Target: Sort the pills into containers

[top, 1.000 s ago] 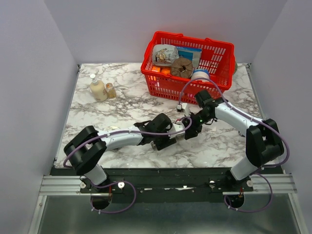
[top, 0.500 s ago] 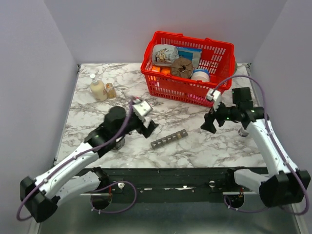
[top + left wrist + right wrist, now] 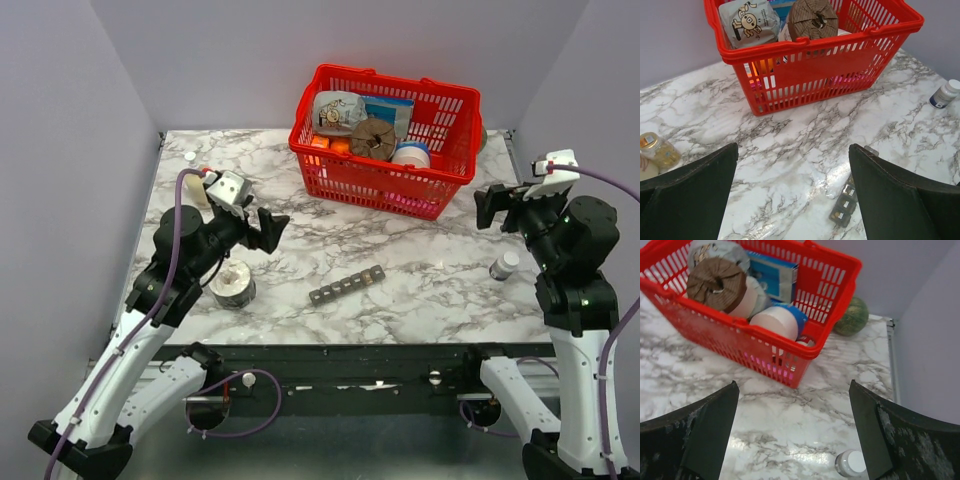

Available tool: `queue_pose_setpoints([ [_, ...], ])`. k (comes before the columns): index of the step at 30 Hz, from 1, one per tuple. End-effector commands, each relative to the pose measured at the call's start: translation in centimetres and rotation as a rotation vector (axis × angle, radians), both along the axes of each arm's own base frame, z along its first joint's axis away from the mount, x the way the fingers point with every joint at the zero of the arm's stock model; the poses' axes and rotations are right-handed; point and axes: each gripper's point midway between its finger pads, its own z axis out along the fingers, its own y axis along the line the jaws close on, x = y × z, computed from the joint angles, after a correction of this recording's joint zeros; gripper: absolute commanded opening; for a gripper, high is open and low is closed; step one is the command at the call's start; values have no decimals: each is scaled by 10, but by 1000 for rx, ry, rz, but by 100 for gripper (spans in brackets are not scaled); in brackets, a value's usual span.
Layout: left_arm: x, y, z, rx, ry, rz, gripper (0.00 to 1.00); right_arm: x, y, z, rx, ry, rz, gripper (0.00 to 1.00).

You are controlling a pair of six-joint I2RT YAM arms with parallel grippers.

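Observation:
The containers (image 3: 347,284), a dark grey strip of small square compartments, lie on the marble at centre front. In the left wrist view the containers (image 3: 844,209) show partly behind my right-hand finger, with small yellowish bits in some compartments. No loose pills show on the table. My left gripper (image 3: 268,228) (image 3: 792,150) hangs open and empty above the marble, left of and behind the strip. My right gripper (image 3: 492,207) (image 3: 792,387) is open and empty too, raised at the right side near the basket's end.
A red basket (image 3: 385,180) (image 3: 815,80) (image 3: 765,347) full of goods stands at the back. A round silvery tin (image 3: 232,287) sits front left. A small white bottle (image 3: 505,265) (image 3: 851,462) (image 3: 945,93) stands right. A small amber jar (image 3: 657,150) stands left, and a green ball (image 3: 852,316) lies behind the basket.
Both arms have lifted off the middle of the table and drawn back to their own sides. Both grippers have opened. The strip, tin and white bottle now lie uncovered.

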Motion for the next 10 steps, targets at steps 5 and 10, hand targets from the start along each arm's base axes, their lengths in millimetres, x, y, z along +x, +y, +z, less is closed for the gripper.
queue_pose_setpoints([
  [5, -12, 11, -2, 16, 14, 17, 99, -12, -31, 21, 49, -24, -198, 100],
  [10, -16, 14, 4, 20, -8, 20, 99, -13, -21, 24, 33, -25, -123, 100],
])
